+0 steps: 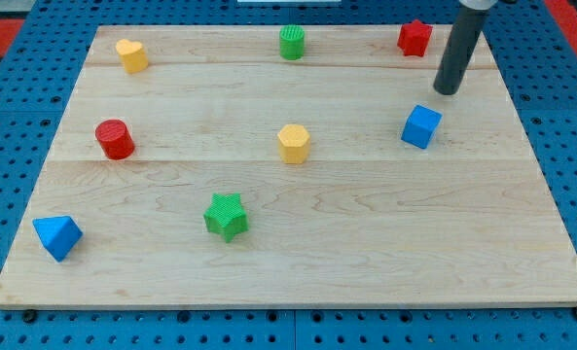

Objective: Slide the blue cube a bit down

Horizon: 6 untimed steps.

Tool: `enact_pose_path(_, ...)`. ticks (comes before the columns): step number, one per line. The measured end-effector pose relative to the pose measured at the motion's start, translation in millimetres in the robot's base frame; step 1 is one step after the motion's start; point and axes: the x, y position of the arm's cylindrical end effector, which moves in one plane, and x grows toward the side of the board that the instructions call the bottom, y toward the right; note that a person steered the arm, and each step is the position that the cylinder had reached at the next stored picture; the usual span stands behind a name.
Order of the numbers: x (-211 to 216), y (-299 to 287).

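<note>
The blue cube (421, 126) sits on the wooden board (366, 253) at the view's right, a little above mid-height. My tip (447, 91) is the lower end of a dark rod that comes down from the view's top right. It stands just above and slightly right of the blue cube, with a small gap between them.
A red star (414, 38) lies at the top right, left of the rod. A green cylinder (292, 43) is at top centre, a yellow heart-like block (131, 55) at top left, a red cylinder (115, 139) at left, a yellow hexagon (294, 143) at centre, a green star (227, 216) below it, and a blue triangular block (57, 236) at bottom left.
</note>
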Motion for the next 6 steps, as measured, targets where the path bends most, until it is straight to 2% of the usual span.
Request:
enact_pose_path(1,31.7,-0.2)
enact_pose_path(2,45.9,-11.6)
enact_pose_path(3,35.4,-70.8)
enact_pose_path(5,35.8,-6.3)
enact_pose_path(6,45.0,4.4)
